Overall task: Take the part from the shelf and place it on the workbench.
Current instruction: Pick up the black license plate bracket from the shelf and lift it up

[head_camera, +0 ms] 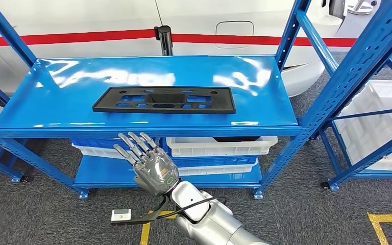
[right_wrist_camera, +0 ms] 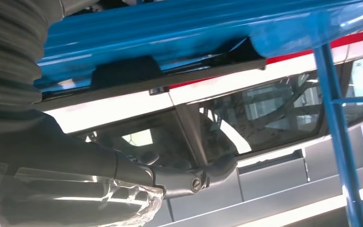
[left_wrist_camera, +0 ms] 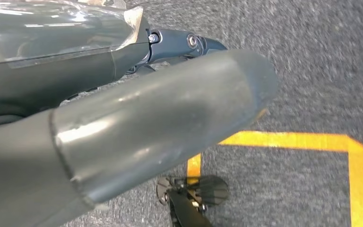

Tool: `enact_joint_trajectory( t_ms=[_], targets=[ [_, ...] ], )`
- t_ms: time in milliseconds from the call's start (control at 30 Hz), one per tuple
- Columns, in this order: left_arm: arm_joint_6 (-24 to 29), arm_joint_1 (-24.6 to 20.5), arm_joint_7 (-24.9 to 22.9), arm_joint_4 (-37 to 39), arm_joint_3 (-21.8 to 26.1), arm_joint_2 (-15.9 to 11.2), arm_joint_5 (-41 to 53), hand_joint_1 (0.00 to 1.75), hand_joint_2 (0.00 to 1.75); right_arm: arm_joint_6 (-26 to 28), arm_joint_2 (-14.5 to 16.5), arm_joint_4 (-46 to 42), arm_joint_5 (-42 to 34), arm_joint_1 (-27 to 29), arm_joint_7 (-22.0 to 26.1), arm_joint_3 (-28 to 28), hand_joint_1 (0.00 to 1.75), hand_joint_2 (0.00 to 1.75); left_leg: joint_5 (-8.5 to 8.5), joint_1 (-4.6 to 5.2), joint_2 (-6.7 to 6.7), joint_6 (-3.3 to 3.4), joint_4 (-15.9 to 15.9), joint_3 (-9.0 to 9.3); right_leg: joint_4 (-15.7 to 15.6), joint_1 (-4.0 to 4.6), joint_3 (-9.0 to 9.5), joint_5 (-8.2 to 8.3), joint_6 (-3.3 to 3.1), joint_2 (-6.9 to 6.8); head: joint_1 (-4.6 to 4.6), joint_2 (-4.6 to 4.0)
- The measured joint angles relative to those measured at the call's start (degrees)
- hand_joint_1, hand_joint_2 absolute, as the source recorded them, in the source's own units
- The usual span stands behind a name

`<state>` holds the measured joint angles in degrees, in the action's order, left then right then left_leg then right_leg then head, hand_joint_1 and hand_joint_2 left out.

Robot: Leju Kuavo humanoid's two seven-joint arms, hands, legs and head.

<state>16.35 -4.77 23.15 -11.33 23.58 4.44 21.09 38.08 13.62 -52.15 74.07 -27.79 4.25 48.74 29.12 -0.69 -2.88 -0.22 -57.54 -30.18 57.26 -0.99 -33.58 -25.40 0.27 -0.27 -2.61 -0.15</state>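
The part [head_camera: 164,100] is a flat black plastic panel with several cut-outs. It lies lengthwise in the middle of the blue shelf top [head_camera: 56,97]. My right hand [head_camera: 150,163] is raised in front of the shelf's front edge, below and just left of the part's middle. Its fingers are spread and straight, pointing up at the shelf, and it holds nothing. In the right wrist view the part [right_wrist_camera: 170,78] shows edge-on along the blue shelf [right_wrist_camera: 170,28], beyond my fingers [right_wrist_camera: 189,179]. My left hand [left_wrist_camera: 137,123] hangs over the grey carpet with its fingers out straight and nothing in it.
White and blue bins [head_camera: 219,145] fill the lower shelf. A second blue rack with white bins [head_camera: 377,117] stands to the right. A white body with a red stripe and a black post [head_camera: 164,38] lie behind. Yellow floor lines [head_camera: 388,224] mark the carpet.
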Motion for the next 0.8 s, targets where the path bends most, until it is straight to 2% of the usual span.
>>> enact_joint_trajectory(
  t_ms=[67, 133, 167, 200, 233, 267, 300, 333, 367, 433, 500, 533, 567, 633, 667, 700, 733, 767, 800],
  targets=[
    [0.0, 0.04, 0.01, 0.01, 0.06, 0.0, 0.01, 0.0, 0.0, 0.0, 0.2, -0.11, 0.0, -0.06, 0.0, 0.01, 0.0, 1.75, 3.12, -0.29, 1.84, -0.6, -5.7, -2.79, -0.1, -0.18, 0.17, -0.07, -0.69, 0.45, -0.15, 0.0],
    [0.0, 0.19, 0.02, 0.01, 0.16, -0.02, 0.01, 0.0, 0.0, -0.01, 0.3, -0.14, 0.0, 0.0, 0.0, 0.03, 0.0, 1.75, 6.05, -0.4, 2.63, -0.9, -13.54, -7.26, -0.09, -0.06, 0.23, -0.2, -0.98, 0.92, -0.26, 0.0],
    [0.01, 0.28, 0.02, 0.01, 0.2, -0.02, 0.0, 0.0, 0.0, -0.04, 0.3, -0.14, 0.01, 0.04, -0.01, 0.05, 0.0, 1.75, 6.12, -0.43, 2.71, -0.95, -15.63, -8.79, -0.08, 0.0, 0.31, -0.27, -1.04, 1.21, -0.27, 0.0],
    [0.03, 0.35, 0.02, 0.01, 0.24, -0.02, -0.01, 0.0, 0.0, -0.1, 0.3, -0.14, 0.03, 0.08, -0.01, 0.06, 0.0, 1.75, 4.94, -0.47, 2.74, -0.9, -15.44, -9.23, -0.08, 0.03, 0.45, -0.33, -1.08, 1.51, -0.27, 0.0],
    [0.1, 0.4, 0.02, 0.01, 0.28, -0.03, -0.01, 0.0, 0.0, -0.15, 0.31, -0.16, 0.09, 0.1, -0.01, 0.07, 0.0, 1.75, 2.7, -0.5, 2.75, -0.78, -12.82, -8.42, -0.07, 0.05, 0.67, -0.44, -1.08, 1.8, -0.27, 0.0],
    [0.2, 0.43, 0.02, 0.01, 0.38, -0.03, -0.01, 0.0, 0.0, -0.2, 0.36, -0.22, 0.14, 0.1, -0.01, 0.07, 0.0, 1.75, 0.02, -0.52, 2.85, -0.62, -8.65, -6.75, -0.08, 0.06, 0.9, -0.56, -1.06, 2.08, -0.27, 0.0],
    [0.31, 0.42, 0.0, 0.01, 0.52, -0.04, 0.0, 0.0, 0.0, -0.22, 0.42, -0.3, 0.19, 0.08, -0.01, 0.07, 0.0, 1.75, -1.86, -0.46, 3.04, -0.45, -4.61, -5.01, -0.07, 0.2, 1.05, -0.7, -0.97, 2.3, -0.26, 0.0],
    [0.41, 0.39, -0.02, 0.01, 0.65, -0.04, 0.01, 0.0, 0.0, -0.22, 0.47, -0.39, 0.22, 0.06, 0.0, 0.07, 0.0, 1.75, -2.98, -0.37, 3.2, -0.26, -1.63, -3.75, -0.06, 0.35, 1.06, -0.83, -0.8, 2.47, -0.25, 0.0],
    [0.48, 0.37, -0.08, 0.01, 0.75, -0.04, 0.02, 0.0, 0.0, -0.22, 0.5, -0.46, 0.22, 0.05, 0.02, 0.07, 0.0, 1.75, -3.26, -0.23, 3.34, -0.05, -0.08, -3.11, -0.06, 0.48, 0.99, -0.92, -0.59, 2.59, -0.22, 0.0],
    [0.61, 0.35, -0.24, 0.01, 0.86, -0.05, 0.03, 0.0, 0.0, -0.2, 0.51, -0.52, 0.12, 0.06, 0.2, 0.08, 0.0, 1.75, -3.0, 0.06, 3.34, 0.55, 0.34, -2.99, -0.21, 0.56, 0.9, -1.01, 0.02, 2.71, -0.21, 0.0],
    [0.84, 0.35, -0.42, 0.01, 0.97, -0.05, 0.01, 0.0, 0.0, -0.12, 0.5, -0.64, -0.16, 0.03, 0.67, 0.09, 0.0, 1.75, -3.2, -0.07, 3.11, 1.38, 0.88, -2.49, 0.72, 0.65, 0.46, -1.57, 0.51, 2.25, -0.12, 0.0],
    [0.98, 0.34, -0.5, 0.01, 1.05, -0.05, 0.0, 0.0, 0.0, -0.08, 0.49, -0.71, -0.37, -0.03, 0.97, 0.11, 0.0, 1.75, -3.28, -0.18, 2.98, 1.79, 1.19, -2.17, 2.69, 0.75, -0.52, -2.45, 0.51, 1.87, 0.03, 0.0],
    [1.11, 0.34, -0.58, 0.01, 1.13, -0.06, -0.02, 0.0, 0.0, -0.05, 0.46, -0.75, -0.64, -0.06, 1.25, 0.13, 0.0, 1.75, -3.26, -0.25, 2.84, 2.12, 1.38, -1.89, 5.94, 0.78, -2.2, -3.71, 0.35, 1.44, 0.22, 0.0],
    [1.27, 0.38, -0.67, 0.01, 1.26, -0.1, -0.02, 0.0, 0.0, -0.03, 0.26, -0.67, -1.25, -0.05, 1.76, 0.17, 0.0, 1.75, -2.94, -0.1, 2.7, 2.5, 1.4, -1.59, 14.1, 0.8, -6.74, -6.37, 0.07, 1.06, 0.52, 0.0],
    [1.28, 0.42, -0.68, 0.01, 1.3, -0.1, -0.01, 0.0, 0.0, 0.01, 0.13, -0.56, -1.54, -0.01, 1.92, 0.17, 0.0, 1.75, -2.74, 0.0, 2.66, 2.57, 1.38, -1.41, 16.69, 0.79, -8.43, -6.86, 0.2, 1.0, 0.6, 0.0],
    [1.27, 0.45, -0.68, 0.02, 1.33, -0.11, 0.0, 0.0, 0.0, 0.06, 0.03, -0.41, -1.78, 0.01, 2.05, 0.18, 0.0, 1.75, -2.51, 0.07, 2.65, 2.56, 1.37, -1.13, 17.05, 0.8, -9.01, -6.37, 0.5, 0.96, 0.67, 0.0],
    [1.25, 0.47, -0.68, 0.02, 1.36, -0.11, 0.01, 0.0, 0.0, 0.12, -0.02, -0.28, -1.97, 0.0, 2.11, 0.19, 0.0, 1.75, -2.23, 0.11, 2.66, 2.5, 1.36, -0.74, 14.89, 0.8, -8.3, -4.92, 0.9, 0.89, 0.79, 0.0],
    [1.25, 0.48, -0.69, 0.02, 1.37, -0.11, 0.01, 0.0, 0.0, 0.16, -0.03, -0.16, -2.09, -0.03, 2.15, 0.2, 0.0, 1.75, -1.89, 0.14, 2.67, 2.38, 1.36, -0.26, 10.8, 0.83, -6.55, -2.89, 1.23, 0.74, 0.91, 0.0],
    [1.25, 0.47, -0.73, 0.02, 1.38, -0.11, 0.01, 0.0, 0.0, 0.19, -0.02, -0.06, -2.18, -0.07, 2.2, 0.21, 0.0, 1.75, -1.53, 0.2, 2.69, 2.22, 1.36, 0.2, 6.35, 0.93, -4.57, -0.95, 1.3, 0.52, 1.05, 0.0]
  ],
)
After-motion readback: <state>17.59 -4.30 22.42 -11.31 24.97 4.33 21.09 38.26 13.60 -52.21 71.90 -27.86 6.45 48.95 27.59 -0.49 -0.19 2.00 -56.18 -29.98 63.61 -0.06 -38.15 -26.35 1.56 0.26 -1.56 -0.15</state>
